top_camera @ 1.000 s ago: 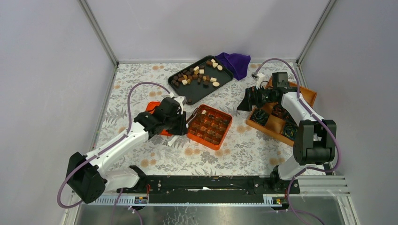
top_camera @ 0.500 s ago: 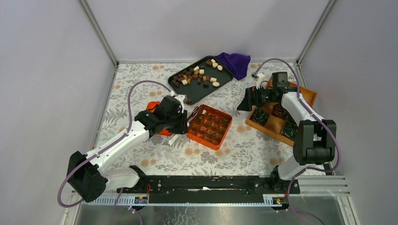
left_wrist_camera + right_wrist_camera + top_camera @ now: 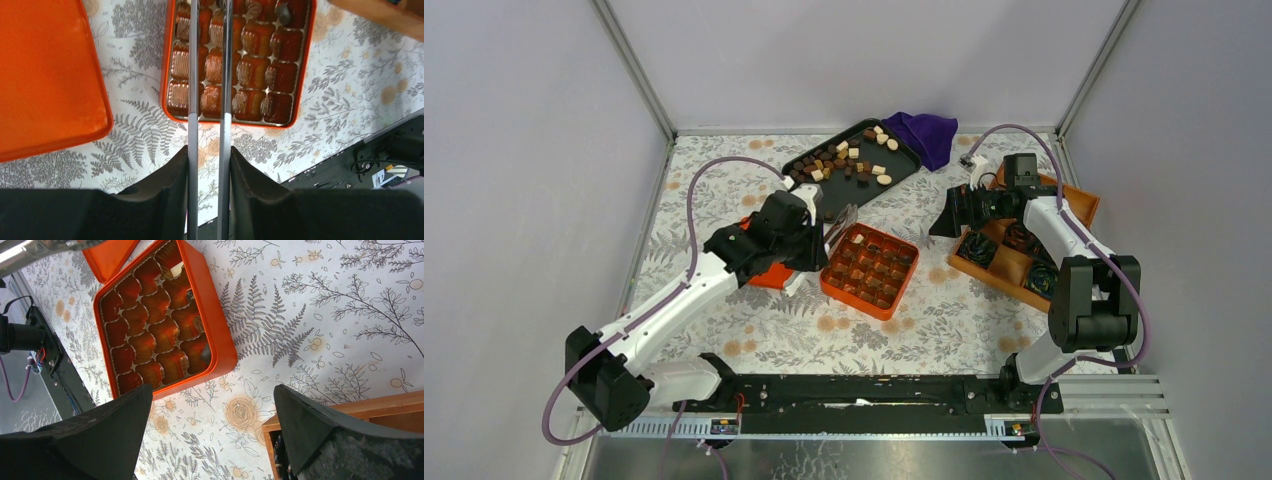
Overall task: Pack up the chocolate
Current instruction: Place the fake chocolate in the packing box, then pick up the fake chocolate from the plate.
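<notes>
**Left arm shifted toward the tray**

Left gripper (image 3: 208, 160) has moved farther from the bases than in the earlier frame. It is clamped on tweezers (image 3: 192, 75) whose prongs reach across the orange box (image 3: 165, 65). The lid (image 3: 45, 75) lies apart, with a strip of cloth between. The right gripper (image 3: 212, 405) is spread wide beside the wooden box (image 3: 350, 410). Most chocolate (image 3: 839, 160) lies on the black tray (image 3: 864, 190).

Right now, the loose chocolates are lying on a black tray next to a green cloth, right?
Not quite. The loose chocolates do lie on the black tray, but the cloth next to it is purple, not green. The top external view shows this.
</notes>
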### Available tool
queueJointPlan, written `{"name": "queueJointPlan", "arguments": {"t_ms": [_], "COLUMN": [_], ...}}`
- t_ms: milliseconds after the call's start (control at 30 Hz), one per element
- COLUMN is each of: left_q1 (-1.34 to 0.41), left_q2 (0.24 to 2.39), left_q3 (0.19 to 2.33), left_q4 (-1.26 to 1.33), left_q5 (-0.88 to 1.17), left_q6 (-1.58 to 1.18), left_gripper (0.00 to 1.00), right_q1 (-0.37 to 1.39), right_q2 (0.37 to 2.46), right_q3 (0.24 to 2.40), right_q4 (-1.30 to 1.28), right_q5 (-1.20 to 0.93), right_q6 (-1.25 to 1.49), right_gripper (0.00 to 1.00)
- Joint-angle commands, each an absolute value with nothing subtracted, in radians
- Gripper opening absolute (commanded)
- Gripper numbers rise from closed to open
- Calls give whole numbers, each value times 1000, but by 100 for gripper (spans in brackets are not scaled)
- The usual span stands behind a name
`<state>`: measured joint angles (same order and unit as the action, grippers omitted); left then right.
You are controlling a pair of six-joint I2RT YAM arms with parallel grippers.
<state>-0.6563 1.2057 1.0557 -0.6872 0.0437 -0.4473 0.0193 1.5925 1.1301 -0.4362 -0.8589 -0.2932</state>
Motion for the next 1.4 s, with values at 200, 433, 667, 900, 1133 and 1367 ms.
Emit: {"name": "queueJointPlan", "arguments": {"t_ms": [200,433,667,900,1133,1367], "left_q1": [-531,-398,-364,-363,-364,-364], "left_q2": [1289,1465,1643,1795,1938,2023], "left_q3": [1154,1254,1380,1504,1657,1738], "left_q4": [-399,-293,-341,-409,-501,-572], "left_q5": [75,184,159,114,54,34], "left_q6": [-417,-354,-276,-252,-224,-190], "left_gripper": [38,37,36,36,37,37], "right_q1": [17,17,18,20,20,20], "right_q2": [1593,1631,1659,1642,1624,1620], "right_q3": [1243,1373,1449,1380,1340,1319], "right_q4": [-490,-460,-397,-334,-317,-309], "right_q5": [-837,-752,-755,-761,-759,-764], "right_q6": [-382,-422,-353,-297,-289,-285], "right_gripper": [100,100,100,100,100,100]}}
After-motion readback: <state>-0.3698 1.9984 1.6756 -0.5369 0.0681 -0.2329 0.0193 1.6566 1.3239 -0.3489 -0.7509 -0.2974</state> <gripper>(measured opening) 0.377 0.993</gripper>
